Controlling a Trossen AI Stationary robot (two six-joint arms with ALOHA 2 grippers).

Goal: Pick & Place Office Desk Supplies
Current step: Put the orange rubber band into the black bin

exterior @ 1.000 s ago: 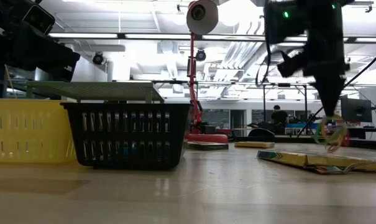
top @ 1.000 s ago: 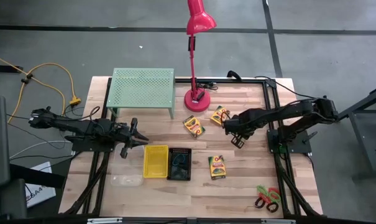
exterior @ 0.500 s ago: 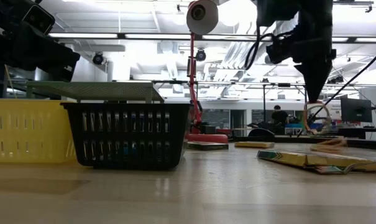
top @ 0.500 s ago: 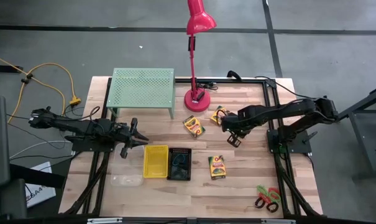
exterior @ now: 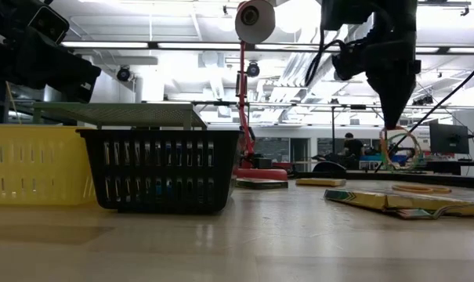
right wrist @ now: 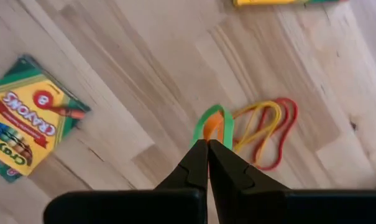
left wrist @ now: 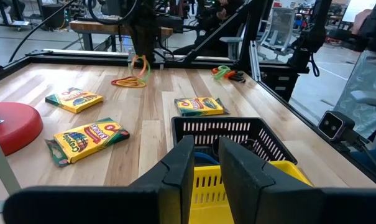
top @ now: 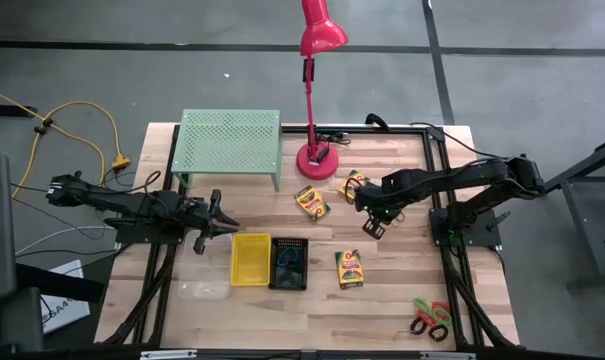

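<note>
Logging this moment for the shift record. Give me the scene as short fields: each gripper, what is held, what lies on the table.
right gripper: shut on a green and orange loop, lifted off the table
loose loops: yellow and red, lying on the wood below it
left gripper: empty, waiting by the yellow bin
black bin: beside the yellow bin, touching it
clear bin: left of the yellow one
crayon boxes: three, flat on the table
scissors: near the front right corner
</note>
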